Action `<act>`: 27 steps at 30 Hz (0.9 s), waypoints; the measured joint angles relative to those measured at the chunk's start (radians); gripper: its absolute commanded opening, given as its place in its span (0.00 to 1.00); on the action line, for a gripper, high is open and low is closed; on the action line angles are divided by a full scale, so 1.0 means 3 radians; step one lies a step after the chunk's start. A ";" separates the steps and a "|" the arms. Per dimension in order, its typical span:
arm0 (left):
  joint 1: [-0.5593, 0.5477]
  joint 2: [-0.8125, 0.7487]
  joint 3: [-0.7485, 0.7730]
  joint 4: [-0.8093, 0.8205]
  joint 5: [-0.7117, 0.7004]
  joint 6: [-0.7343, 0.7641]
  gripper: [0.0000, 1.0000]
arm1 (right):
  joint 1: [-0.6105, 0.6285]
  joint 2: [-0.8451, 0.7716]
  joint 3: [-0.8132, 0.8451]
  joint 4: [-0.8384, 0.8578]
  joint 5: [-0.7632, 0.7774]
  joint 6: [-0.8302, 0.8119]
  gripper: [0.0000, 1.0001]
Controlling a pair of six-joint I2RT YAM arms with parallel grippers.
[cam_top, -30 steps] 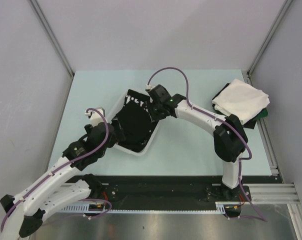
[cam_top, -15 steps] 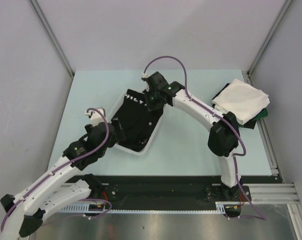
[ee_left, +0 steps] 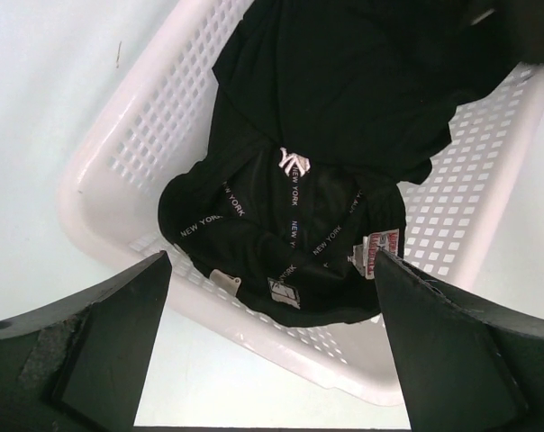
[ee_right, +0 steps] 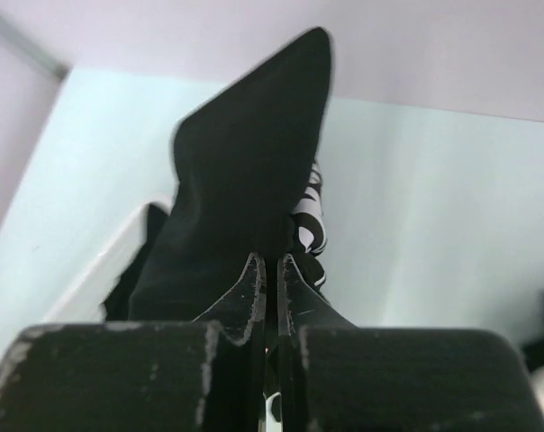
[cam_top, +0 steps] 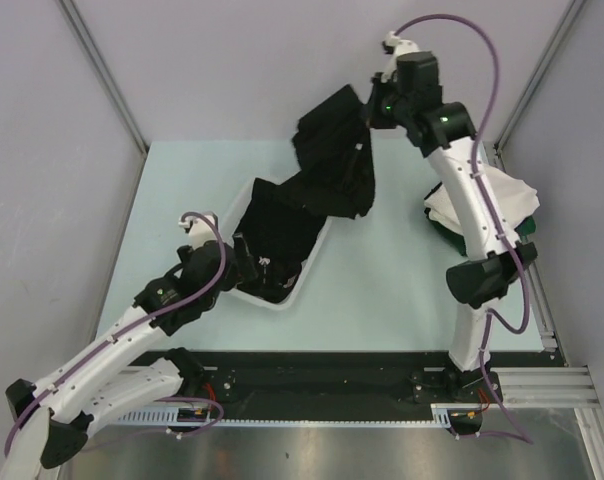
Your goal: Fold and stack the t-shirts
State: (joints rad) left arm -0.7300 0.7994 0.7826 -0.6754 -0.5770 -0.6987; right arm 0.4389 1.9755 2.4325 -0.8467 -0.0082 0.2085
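Note:
My right gripper (cam_top: 370, 112) is raised high over the far side of the table, shut on a black t-shirt (cam_top: 332, 165). The shirt hangs from it, and its lower end trails into the white basket (cam_top: 282, 303). In the right wrist view the jaws (ee_right: 272, 263) pinch the black cloth (ee_right: 245, 153), with white lettering (ee_right: 310, 220) showing beside it. My left gripper (cam_top: 244, 262) is open at the basket's near end. In the left wrist view its jaws (ee_left: 270, 259) stand wide above the rim, over black fabric (ee_left: 290, 234) with "NEW YORK" neck tape.
A folded white t-shirt (cam_top: 487, 195) tops a pile at the right edge of the table, with a dark green one (cam_top: 527, 230) beneath it. The basket wall (ee_left: 128, 135) sits at an angle left of centre. Grey enclosure walls stand close on three sides.
My right gripper has shut on the black t-shirt in the basket and lifted it up and towards the far right. The left arm has barely shifted.

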 measured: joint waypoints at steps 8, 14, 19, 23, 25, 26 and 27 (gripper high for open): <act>0.0000 0.0142 0.0001 0.0113 0.0113 0.0010 1.00 | -0.0724 -0.0764 -0.0640 0.0018 0.0292 -0.0167 0.00; 0.0000 0.0254 0.0029 0.0215 0.0214 0.0036 1.00 | -0.0889 -0.1086 -0.0853 0.0097 0.0197 -0.0071 0.00; 0.0000 0.0294 0.0070 0.0231 0.0271 0.0064 1.00 | -0.0534 -0.1057 -0.1063 0.0183 0.0025 0.0093 0.00; 0.0000 0.0282 0.0076 0.0230 0.0281 0.0065 1.00 | -0.0093 -0.0823 -0.1122 0.0178 -0.0089 0.0175 0.00; 0.0000 0.0249 0.0076 0.0224 0.0280 0.0062 0.99 | 0.0093 -0.0687 -0.1122 0.0173 -0.0149 0.0217 0.00; 0.0000 0.0217 0.0072 0.0224 0.0278 0.0060 0.99 | 0.0188 -0.0615 -0.1110 0.0167 -0.0179 0.0237 0.00; 0.0000 0.0177 0.0065 0.0223 0.0277 0.0055 1.00 | 0.0253 -0.0557 -0.1090 0.0163 -0.0206 0.0253 0.00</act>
State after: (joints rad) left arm -0.7300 0.8524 0.8021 -0.6086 -0.4938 -0.6823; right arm 0.5148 1.8084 2.1056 -0.7979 -0.0700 0.2844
